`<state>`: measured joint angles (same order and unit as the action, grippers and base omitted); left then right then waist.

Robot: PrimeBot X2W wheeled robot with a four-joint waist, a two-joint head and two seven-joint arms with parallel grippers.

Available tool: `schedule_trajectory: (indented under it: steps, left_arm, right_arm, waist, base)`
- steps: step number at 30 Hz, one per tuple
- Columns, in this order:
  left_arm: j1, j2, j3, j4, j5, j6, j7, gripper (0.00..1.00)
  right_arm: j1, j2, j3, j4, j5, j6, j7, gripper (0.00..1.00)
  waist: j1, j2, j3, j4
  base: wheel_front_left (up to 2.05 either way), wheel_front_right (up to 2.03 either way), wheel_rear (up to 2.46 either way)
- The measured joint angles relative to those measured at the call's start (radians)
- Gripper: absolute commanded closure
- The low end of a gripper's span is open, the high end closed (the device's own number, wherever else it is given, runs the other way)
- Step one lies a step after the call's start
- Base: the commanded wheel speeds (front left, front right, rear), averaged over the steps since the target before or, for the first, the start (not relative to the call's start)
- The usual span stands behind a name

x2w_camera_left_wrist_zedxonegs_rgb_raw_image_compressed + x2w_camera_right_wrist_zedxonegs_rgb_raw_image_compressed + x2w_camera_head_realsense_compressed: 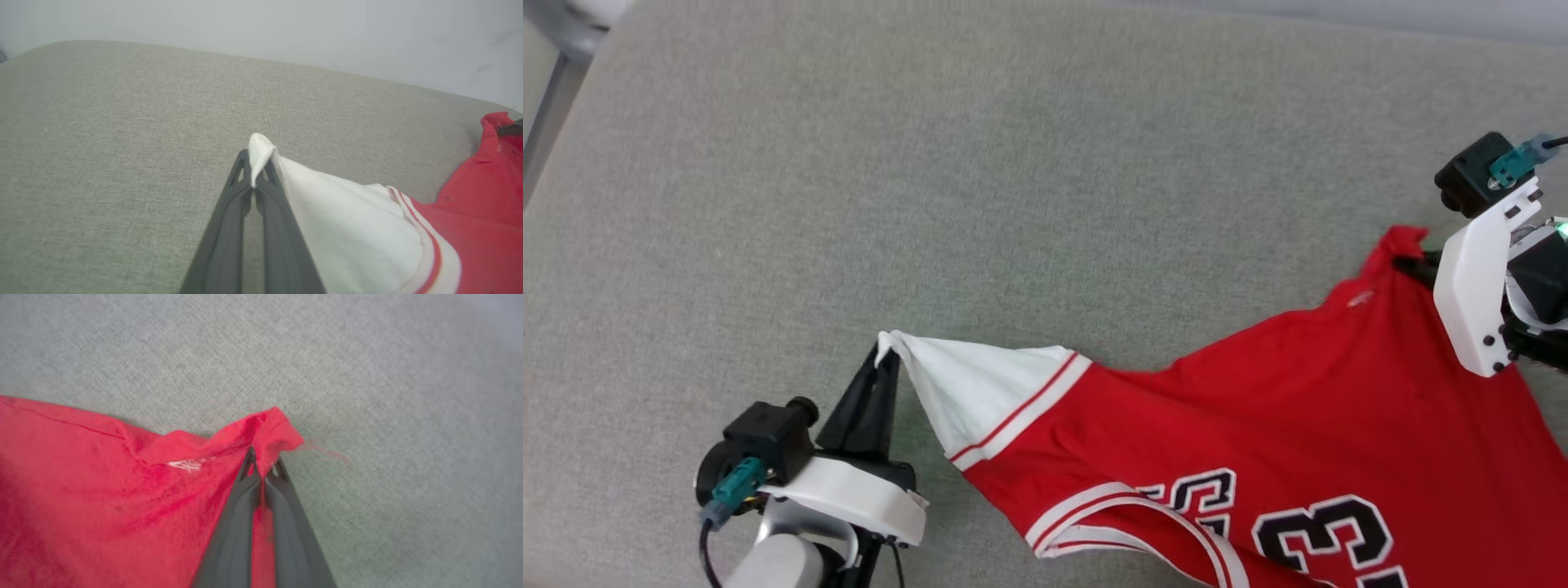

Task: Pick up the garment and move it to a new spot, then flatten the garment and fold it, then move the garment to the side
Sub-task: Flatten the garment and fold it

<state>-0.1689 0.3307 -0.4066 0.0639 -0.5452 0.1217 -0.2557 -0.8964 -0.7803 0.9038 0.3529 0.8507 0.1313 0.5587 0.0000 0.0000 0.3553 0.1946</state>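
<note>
The garment (1258,408) lay spread over the near right part of the cushion (1013,163), sagging slack btwn two pinch points. Its long axis ran slantwise, from the white sleeve (980,392) tip at the cushion's near-middle to a red corner (278,424) farther back at the cushion's right side. The lettering (1307,523) faced up, black w/ white edging, partly cut off by the head view's bottom edge.

The left gripper (254,167) was closed on the sleeve tip, w/ a small white nub poking past its fingertips. The right gripper (263,467) was closed on the red corner, w/ cloth bunched over the tips and a loose thread trailing onto the cushion.

Garment fabric was smooth red w/ a slight sheen and soft creases. The sleeve was matte white, edged w/ red-and-white striped trim (1021,408). The cushion was coarse woven grey-beige cloth, flat w/ a rounded far edge. Both grippers' fingers were long, dark and tapering.
</note>
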Motion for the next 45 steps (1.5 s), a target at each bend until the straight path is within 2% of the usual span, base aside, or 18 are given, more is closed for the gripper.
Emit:
schedule_trajectory:
  steps: [5, 12, 19, 23, 26, 27, 33, 40, 45]
  left_arm:
    - [0.000, 0.034, 0.024, -0.024, -0.004, -0.005, -0.001, 1.00]
    - [-0.065, 0.098, 0.067, -0.107, 0.006, -0.004, 0.023, 1.00]
    - [-0.229, 0.145, 0.099, -0.209, 0.023, -0.001, 0.096, 1.00]
    - [-0.365, 0.166, 0.104, -0.238, 0.033, -0.016, 0.151, 1.00]
    - [-0.479, 0.176, 0.109, -0.236, 0.043, -0.027, 0.187, 1.00]
    - [-0.555, 0.181, 0.110, -0.232, 0.049, -0.035, 0.212, 1.00]
    - [-0.829, 0.176, 0.108, -0.175, 0.059, -0.070, 0.276, 1.00]
    - [-1.201, 0.167, 0.099, -0.010, 0.089, -0.135, 0.308, 1.00]
    - [-1.437, 0.155, 0.090, 0.118, 0.123, -0.171, 0.304, 1.00]
  right_arm:
    - [0.001, -0.007, -0.003, -0.023, 0.025, 0.000, -0.128, 1.00]
    - [0.000, -0.020, -0.077, -0.058, 0.045, 0.000, -0.268, 1.00]
    - [-0.013, -0.010, -0.191, -0.107, 0.019, 0.000, -0.347, 1.00]
    - [-0.047, 0.011, -0.271, -0.143, -0.020, 0.000, -0.359, 1.00]
    - [-0.078, 0.042, -0.323, -0.159, -0.054, 0.000, -0.346, 1.00]
    - [-0.108, 0.067, -0.360, -0.161, -0.078, 0.000, -0.336, 1.00]
    - [-0.265, 0.120, -0.462, -0.159, -0.156, 0.000, -0.300, 1.00]
    - [-0.512, 0.170, -0.545, -0.107, -0.244, 0.000, -0.276, 1.00]
    - [-0.694, 0.191, -0.558, -0.031, -0.301, 0.000, -0.281, 1.00]
  waist:
    - [0.0001, 0.0000, -0.068, -0.027]
    - [0.0000, 0.0000, -0.140, -0.080]
    - [0.0000, 0.0000, -0.178, -0.127]
    - [0.0000, 0.0000, -0.172, -0.146]
    - [0.0000, 0.0000, -0.150, -0.159]
    - [0.0000, 0.0000, -0.129, -0.168]
    - [0.0000, 0.0000, -0.028, -0.188]
    - [0.0001, 0.0000, 0.122, -0.198]
    - [0.0002, 0.0000, 0.221, -0.200]
  base:
    - [0.00, 0.00, 0.00]
    - [0.00, 0.00, 0.00]
    - [0.00, 0.00, 0.00]
    - [0.00, 0.00, 0.00]
    - [0.00, 0.00, 0.00]
    - [0.00, 0.00, 0.00]
    - [0.00, 0.00, 0.00]
    - [0.00, 0.00, 0.00]
    - [0.00, 0.00, 0.00]
